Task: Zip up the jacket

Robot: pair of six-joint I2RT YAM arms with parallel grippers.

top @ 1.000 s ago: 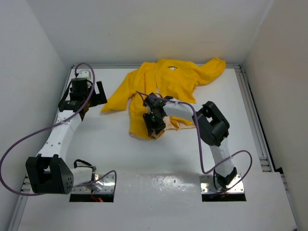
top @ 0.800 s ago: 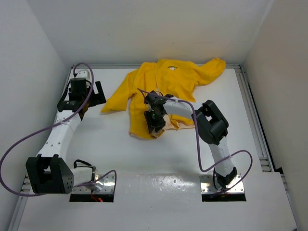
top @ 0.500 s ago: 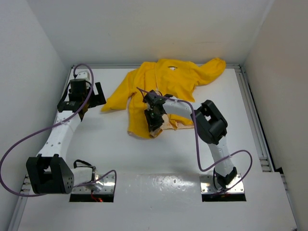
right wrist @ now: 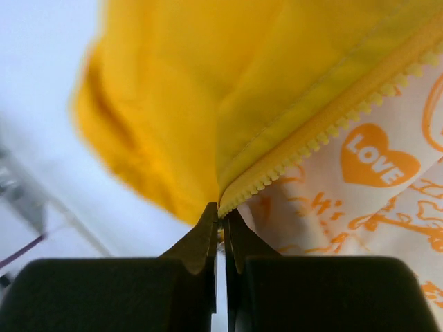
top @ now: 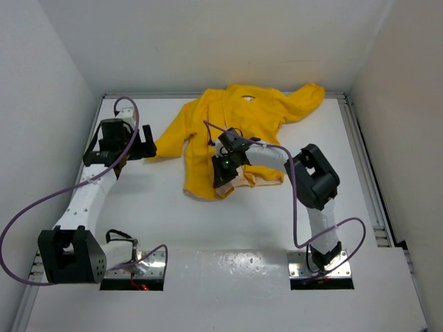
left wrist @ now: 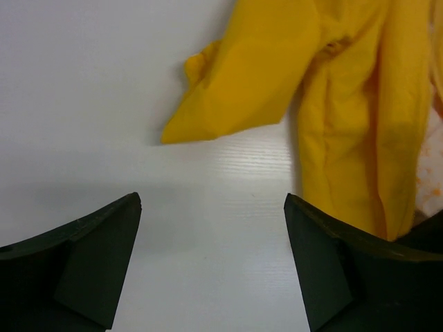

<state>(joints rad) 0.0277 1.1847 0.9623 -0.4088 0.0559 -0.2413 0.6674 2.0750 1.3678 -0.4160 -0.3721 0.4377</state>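
Two risks stand out, both tied to how little cloth is held. The jacket point(top: 239, 128) lies spread at the far middle of the table point(top: 173, 221), collar toward the back wall, with one front panel turned back so the pale orange-printed lining point(right wrist: 377, 207) shows. The right gripper point(right wrist: 221, 216) has its jaws pinched almost together on the bottom corner of the front edge, right where the row of yellow zipper teeth point(right wrist: 325, 142) ends. With so thin a bite, a pull along the zipper line would likely slide the tape out, or drag the whole light garment across the smooth surface rather than tension it. The left gripper point(left wrist: 211, 200) hangs wide apart and empty over bare table, near the cuff of the sleeve point(left wrist: 242, 76) but not touching it. If it closes on that sleeve instead of the opposite hem, the two zipper halves would probably not line up. Where the slider sits cannot be told. No container of any kind is in view, so nothing here is held in one.
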